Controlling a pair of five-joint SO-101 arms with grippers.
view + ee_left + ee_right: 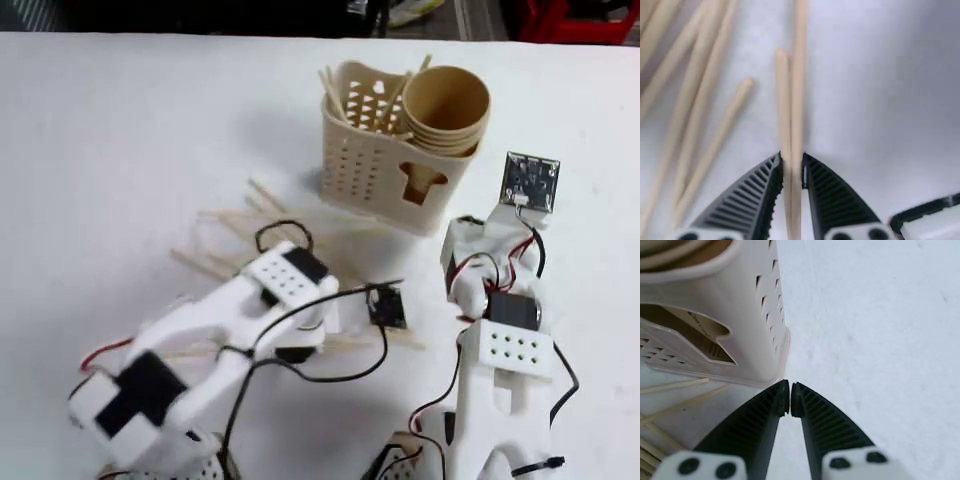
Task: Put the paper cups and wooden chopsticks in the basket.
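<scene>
The paper cups (446, 105) sit stacked in the basket (365, 178) beside a few chopsticks (333, 95). We judge the job partly done: loose chopsticks (225, 218) lie on the table (120, 130), our left fingers (757, 195) pinch a chopstick pair (792, 100), and our right fingers (757, 425) are closed, empty, beside the basket.

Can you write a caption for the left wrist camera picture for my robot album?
The left hand pinches two wooden chopsticks, with more loose sticks lying beside them on the white table.

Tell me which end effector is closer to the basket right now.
Right. The right end effector sits shut beside a bottom corner of the basket. The left end effector is farther off, among the loose sticks, shut on two chopsticks.
</scene>
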